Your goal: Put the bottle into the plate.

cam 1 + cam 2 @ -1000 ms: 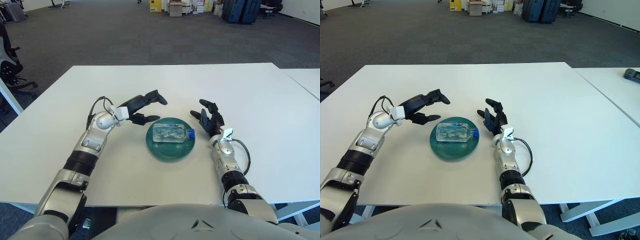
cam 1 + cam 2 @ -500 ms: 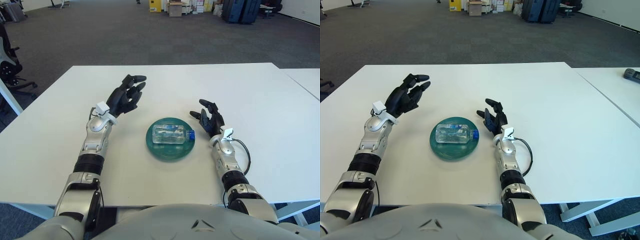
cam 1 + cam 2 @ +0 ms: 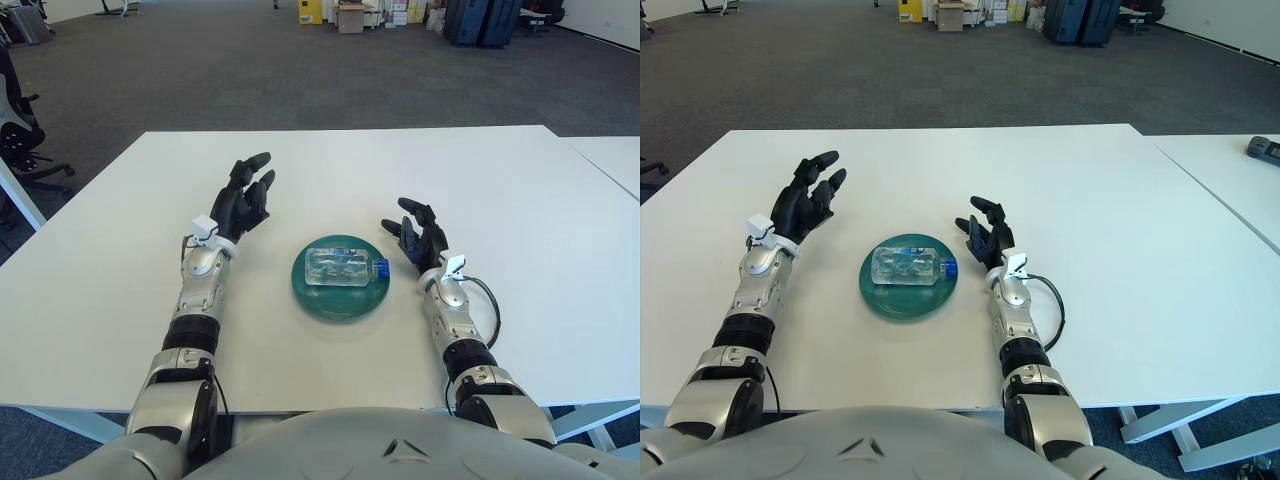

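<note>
A clear plastic bottle (image 3: 342, 267) with a blue cap lies on its side in a round green plate (image 3: 341, 297) on the white table; both also show in the right eye view, the bottle (image 3: 907, 267) in the plate (image 3: 906, 298). My left hand (image 3: 243, 203) is raised to the left of the plate, fingers spread, holding nothing. My right hand (image 3: 419, 236) rests just right of the plate, fingers open and empty, close to the bottle's cap end.
The white table (image 3: 330, 180) stretches far behind the plate. A second white table (image 3: 612, 160) stands at the right with a dark object (image 3: 1265, 149) on it. Office chairs (image 3: 18, 120) stand at the far left, boxes and luggage at the back.
My left hand has drawn back from the plate's edge to the left and turned upright with its fingers spread. The right hand, bottle and plate have not moved.
</note>
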Controlling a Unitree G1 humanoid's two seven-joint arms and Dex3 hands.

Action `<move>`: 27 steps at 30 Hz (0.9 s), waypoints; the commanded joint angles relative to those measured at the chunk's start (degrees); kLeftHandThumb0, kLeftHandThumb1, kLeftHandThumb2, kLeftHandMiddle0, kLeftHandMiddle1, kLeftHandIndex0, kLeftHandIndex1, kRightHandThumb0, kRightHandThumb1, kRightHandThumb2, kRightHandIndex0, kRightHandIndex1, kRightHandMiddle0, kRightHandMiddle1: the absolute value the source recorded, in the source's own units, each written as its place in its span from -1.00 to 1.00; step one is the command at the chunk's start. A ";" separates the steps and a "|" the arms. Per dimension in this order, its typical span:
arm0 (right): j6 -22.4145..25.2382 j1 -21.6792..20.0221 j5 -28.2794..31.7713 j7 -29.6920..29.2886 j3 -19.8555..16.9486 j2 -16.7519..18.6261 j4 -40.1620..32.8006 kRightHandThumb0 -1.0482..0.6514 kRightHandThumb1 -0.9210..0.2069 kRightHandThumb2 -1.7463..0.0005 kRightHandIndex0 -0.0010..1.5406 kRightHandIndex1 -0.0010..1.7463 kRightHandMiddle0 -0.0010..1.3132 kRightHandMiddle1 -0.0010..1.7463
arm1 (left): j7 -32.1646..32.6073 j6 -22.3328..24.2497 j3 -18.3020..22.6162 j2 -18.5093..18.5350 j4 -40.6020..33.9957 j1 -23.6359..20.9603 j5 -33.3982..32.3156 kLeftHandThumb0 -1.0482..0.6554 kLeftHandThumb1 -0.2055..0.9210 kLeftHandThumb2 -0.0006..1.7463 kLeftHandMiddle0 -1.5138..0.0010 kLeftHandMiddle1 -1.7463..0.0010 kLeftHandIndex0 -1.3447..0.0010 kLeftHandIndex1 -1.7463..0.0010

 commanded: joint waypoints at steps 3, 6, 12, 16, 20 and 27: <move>3.05 1.19 1.44 0.55 -1.10 -0.39 1.48 -0.54 -1.00 0.11 -0.32 -0.70 -0.87 0.04 | 0.16 -1.91 1.16 -0.03 2.30 0.03 -0.49 -0.72 1.00 0.08 0.64 1.00 1.00 0.29; 3.51 1.19 1.75 0.83 -1.48 -0.38 1.22 -0.55 -1.00 0.10 -0.32 -0.73 -0.89 0.03 | 0.39 -2.59 1.12 -0.25 2.94 0.54 0.06 -0.72 1.00 0.10 0.65 1.00 1.00 0.30; 4.20 1.22 2.40 0.99 -1.96 -0.24 0.71 -0.55 -1.00 0.09 -0.36 -0.78 -0.92 0.01 | 0.71 -2.82 0.80 -0.38 3.87 1.48 1.03 -0.73 1.00 0.15 0.69 1.00 1.00 0.41; 4.34 1.22 2.59 0.86 -2.15 -0.17 0.53 -0.56 -1.00 0.07 -0.39 -0.82 -0.94 0.01 | 0.90 -2.24 0.29 -0.19 4.31 1.71 1.90 -0.73 1.00 0.16 0.74 0.99 1.00 0.50; 4.38 1.24 2.63 0.66 -2.24 -0.05 0.30 -0.56 -1.00 0.06 -0.42 -0.85 -0.95 0.00 | 1.31 -2.28 -0.38 0.03 5.50 1.71 3.25 -0.75 1.00 0.17 0.80 0.99 1.00 0.62; 4.03 1.60 2.69 -0.18 -2.46 0.30 -0.54 -0.56 -1.00 0.04 -0.47 -0.90 -0.98 -0.02 | 2.02 -4.95 -1.99 0.53 10.45 2.29 6.78 -0.80 1.00 0.17 0.91 0.99 1.00 0.86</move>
